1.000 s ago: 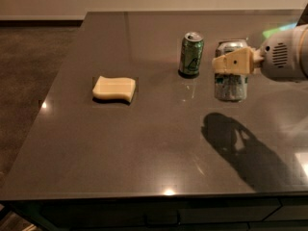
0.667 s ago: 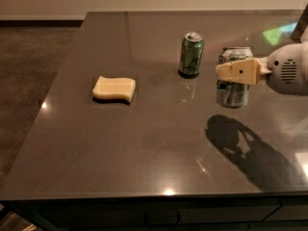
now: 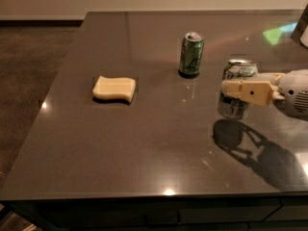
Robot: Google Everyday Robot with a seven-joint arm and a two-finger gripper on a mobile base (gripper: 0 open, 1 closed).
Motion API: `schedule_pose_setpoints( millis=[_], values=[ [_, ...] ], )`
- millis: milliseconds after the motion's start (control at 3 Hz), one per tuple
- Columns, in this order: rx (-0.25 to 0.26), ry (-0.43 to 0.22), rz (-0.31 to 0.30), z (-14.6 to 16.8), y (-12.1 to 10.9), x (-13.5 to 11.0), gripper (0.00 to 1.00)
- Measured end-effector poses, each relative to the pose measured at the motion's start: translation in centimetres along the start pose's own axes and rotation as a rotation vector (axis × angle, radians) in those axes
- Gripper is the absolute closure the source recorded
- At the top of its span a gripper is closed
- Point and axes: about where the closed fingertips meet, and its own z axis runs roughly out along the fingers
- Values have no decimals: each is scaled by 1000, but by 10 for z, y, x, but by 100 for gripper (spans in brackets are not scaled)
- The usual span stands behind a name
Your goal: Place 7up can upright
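Observation:
The 7up can (image 3: pixel 234 109), silvery with green print, stands upright at the right of the dark table (image 3: pixel 159 148), its base at or just above the surface. My gripper (image 3: pixel 228 86) reaches in from the right edge and is shut on the can. One cream finger (image 3: pixel 248 91) crosses the front of the can at mid height; the other finger is hidden behind it. The can's shadow lies just in front of it on the table.
A darker green can (image 3: pixel 191 54) stands upright a short way to the far left of the 7up can. A yellow sponge (image 3: pixel 114 89) lies left of centre. The table's front edge runs along the bottom, with carpet floor to the left.
My gripper has moved the 7up can down and slightly right, closer to the table. The green can and the sponge have not moved.

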Motion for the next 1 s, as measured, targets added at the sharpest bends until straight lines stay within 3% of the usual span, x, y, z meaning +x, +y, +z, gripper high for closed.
schedule_pose_setpoints(
  millis=[333,667,1000],
  values=[
    [50,55,-128,1,-1,-12,100],
    [72,135,-205,1,1,-18,100],
    [95,190,-214,3,2,-23,100]
  ],
)
